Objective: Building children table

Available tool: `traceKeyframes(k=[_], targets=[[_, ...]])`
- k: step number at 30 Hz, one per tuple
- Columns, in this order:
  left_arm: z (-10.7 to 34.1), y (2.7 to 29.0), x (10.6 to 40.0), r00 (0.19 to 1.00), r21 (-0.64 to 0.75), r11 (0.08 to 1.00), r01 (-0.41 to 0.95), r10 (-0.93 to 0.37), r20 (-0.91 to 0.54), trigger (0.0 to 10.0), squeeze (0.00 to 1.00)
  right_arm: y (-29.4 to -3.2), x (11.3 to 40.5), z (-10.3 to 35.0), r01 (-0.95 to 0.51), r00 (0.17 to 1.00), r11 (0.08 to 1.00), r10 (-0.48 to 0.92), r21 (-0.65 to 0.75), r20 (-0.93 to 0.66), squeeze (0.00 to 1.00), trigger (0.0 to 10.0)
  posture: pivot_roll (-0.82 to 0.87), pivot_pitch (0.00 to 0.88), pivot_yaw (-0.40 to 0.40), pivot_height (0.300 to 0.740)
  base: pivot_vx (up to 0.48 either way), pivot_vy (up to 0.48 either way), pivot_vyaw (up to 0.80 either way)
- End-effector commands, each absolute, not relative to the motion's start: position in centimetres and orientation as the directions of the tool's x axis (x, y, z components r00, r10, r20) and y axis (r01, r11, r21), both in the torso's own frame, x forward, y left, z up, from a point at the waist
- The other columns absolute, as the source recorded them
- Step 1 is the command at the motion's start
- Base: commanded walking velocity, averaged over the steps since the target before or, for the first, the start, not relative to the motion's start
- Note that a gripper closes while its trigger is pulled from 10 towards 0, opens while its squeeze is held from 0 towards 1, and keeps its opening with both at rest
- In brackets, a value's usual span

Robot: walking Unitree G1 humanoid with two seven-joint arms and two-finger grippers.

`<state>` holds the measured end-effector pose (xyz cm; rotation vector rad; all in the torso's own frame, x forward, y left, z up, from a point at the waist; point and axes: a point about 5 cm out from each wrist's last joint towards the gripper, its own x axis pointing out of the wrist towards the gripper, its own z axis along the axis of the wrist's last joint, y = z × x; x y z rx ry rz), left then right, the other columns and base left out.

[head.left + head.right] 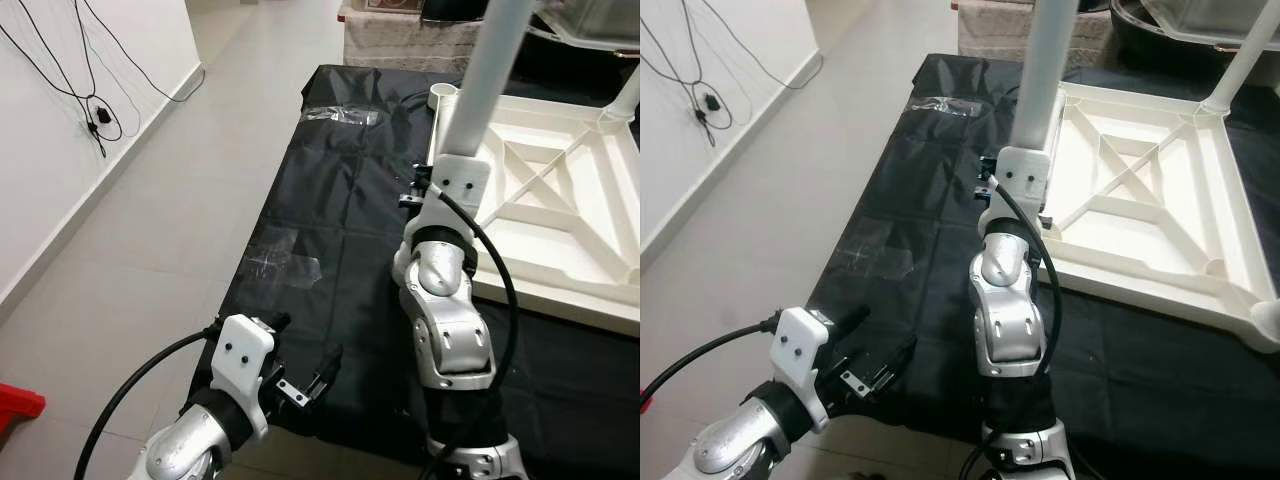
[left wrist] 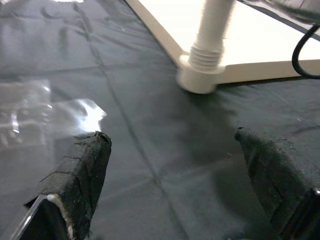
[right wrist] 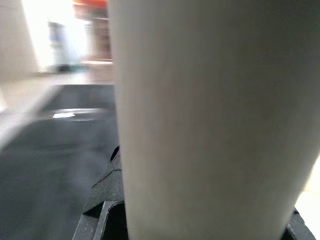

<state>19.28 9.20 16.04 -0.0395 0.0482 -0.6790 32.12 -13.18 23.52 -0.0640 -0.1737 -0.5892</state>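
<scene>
The white children's table top (image 1: pixel 560 235) lies upside down on a black cloth (image 1: pixel 330 200). A white table leg (image 1: pixel 490 70) stands upright at its near left corner. My right gripper (image 1: pixel 420 188) is shut on this leg, low down; in the right wrist view the leg (image 3: pixel 210 115) is very close. The leg's threaded foot (image 2: pixel 202 60) sits in the corner socket. My left gripper (image 1: pixel 305 348) hovers open and holding nothing over the cloth's front edge, its fingers (image 2: pixel 80 180) wide apart. Another leg (image 1: pixel 1240 60) stands at the far right corner.
Clear plastic bags (image 1: pixel 285 265) lie flat on the cloth, one further back (image 1: pixel 340 115). Tiled floor (image 1: pixel 150 230) runs along the left, with cables (image 1: pixel 95 115) on the white wall and a red object (image 1: pixel 15 405) low down. A clear bin (image 1: pixel 590 20) stands behind.
</scene>
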Motion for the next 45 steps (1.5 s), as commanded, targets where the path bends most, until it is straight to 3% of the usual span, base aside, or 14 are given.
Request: traceKeyframes(k=[1, 14, 28, 32, 34, 35, 39, 40, 41, 43, 45], targets=[[15.4, 9.0, 19.1, 0.768, -0.062, 0.77, 0.635, -0.638, -0.054, 10.0, 0.0, -9.0, 30.7, 18.7, 0.617, 0.778, 0.786, -0.606, 0.023, -0.165, 0.0, 10.0, 0.13, 0.129, -0.001, 0.74, 0.0, 0.0, 0.0], [14.9, 9.1, 19.1, 0.757, -0.058, 0.76, 0.648, -0.65, -0.063, 10.0, 0.0, -8.8, 30.9, 18.3, 0.586, 0.801, 0.804, -0.558, 0.095, -0.219, 0.0, 10.0, 0.12, 0.111, 0.009, 0.74, 0.0, 0.0, 0.0], [14.8, 9.2, 18.9, 0.747, -0.042, 0.75, 0.66, -0.661, -0.066, 10.0, 0.0, -12.4, 31.7, 15.4, 0.592, 0.78, 0.791, -0.514, 0.153, -0.357, 0.0, 10.0, 0.12, 0.112, 0.009, 0.74, 0.0, 0.0, 0.0], [14.8, 9.3, 19.1, 0.746, -0.038, 0.749, 0.662, -0.663, -0.062, 10.0, 0.0, -12.8, 32.0, 15.3, 0.526, 0.827, 0.837, -0.464, 0.148, -0.317, 0.0, 10.0, 0.11, 0.116, 0.009, 0.74, 0.0, 0.0, 0.0], [14.9, 9.3, 19.1, 0.746, -0.035, 0.748, 0.662, -0.663, -0.061, 10.0, 0.0, -12.4, 32.0, 15.1, 0.475, 0.856, 0.864, -0.409, 0.168, -0.315, 0.0, 10.0, 0.11, 0.117, 0.011, 0.74, 0.0, 0.0, 0.0], [14.9, 9.3, 19.1, 0.746, -0.031, 0.749, 0.662, -0.663, -0.061, 10.0, 0.0, -11.7, 31.6, 13.6, 0.382, 0.88, 0.91, -0.306, 0.158, -0.363, 0.0, 10.0, 0.12, 0.118, 0.009, 0.74, 0.0, 0.0, 0.0], [14.9, 9.4, 19.1, 0.747, -0.03, 0.749, 0.662, -0.662, -0.062, 10.0, 0.0, -11.5, 31.5, 13.4, 0.364, 0.883, 0.918, -0.286, 0.158, -0.373, 0.0, 10.0, 0.12, 0.118, 0.009, 0.74, 0.0, 0.0, 0.0], [14.9, 9.4, 19.1, 0.747, -0.029, 0.749, 0.662, -0.662, -0.062, 10.0, 0.0, -10.6, 31.3, 12.9, 0.275, 0.896, 0.945, -0.185, 0.178, -0.403, 0.0, 10.0, 0.12, 0.117, 0.007, 0.74, 0.0, 0.0, 0.0], [14.9, 9.4, 19.1, 0.747, -0.029, 0.749, 0.662, -0.662, -0.062, 10.0, 0.0, -10.6, 31.3, 12.9, 0.275, 0.896, 0.945, -0.185, 0.178, -0.403, 0.0, 10.0, 0.12, 0.117, 0.007, 0.74, 0.0, 0.0, 0.0], [14.9, 9.5, 19.1, 0.747, -0.027, 0.75, 0.661, -0.662, -0.064, 10.0, 0.0, -8.9, 30.8, 12.1, 0.097, 0.895, 0.977, -0.002, 0.19, -0.446, 0.0, 10.0, 0.12, 0.118, 0.008, 0.74, 0.0, 0.0, 0.0], [14.9, 9.5, 19.1, 0.747, -0.027, 0.75, 0.661, -0.661, -0.064, 10.0, 0.0, -8.4, 30.6, 11.7, 0.037, 0.886, 0.981, 0.056, 0.19, -0.461, 0.0, 10.0, 0.12, 0.118, 0.008, 0.74, 0.0, 0.0, 0.0]])
